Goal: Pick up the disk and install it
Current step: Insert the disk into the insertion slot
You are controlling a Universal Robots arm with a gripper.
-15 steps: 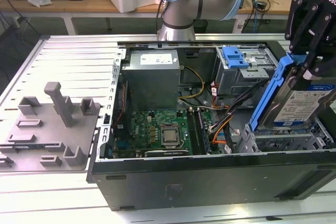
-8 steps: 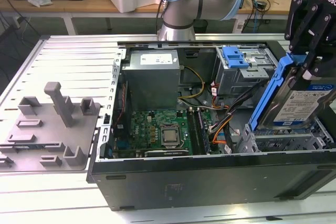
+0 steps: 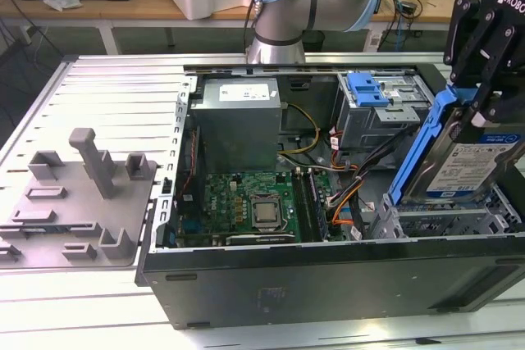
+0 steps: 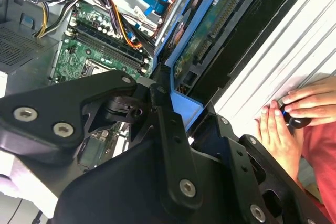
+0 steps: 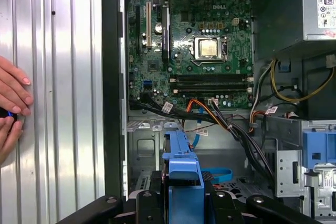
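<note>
On the slatted table (image 3: 98, 79) the open case (image 3: 328, 276) lies flat; at the exterior view's right your gripper (image 3: 480, 102) clamps the disk (image 3: 472, 165) — tilted over the near bay (image 3: 447, 223) — where a skewed descent could jam its bracket (image 3: 420, 153) or snag cables (image 3: 344, 194).

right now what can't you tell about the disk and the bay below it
1) Exterior view: lower end of the disk, hidden behind the drive bay wall; seating cannot be judged.
2) Exterior view: far side of the end effector, cut off by the picture's right edge.
3) Second wrist view: the small dark thing under the person's hand, covered by fingers.
</note>
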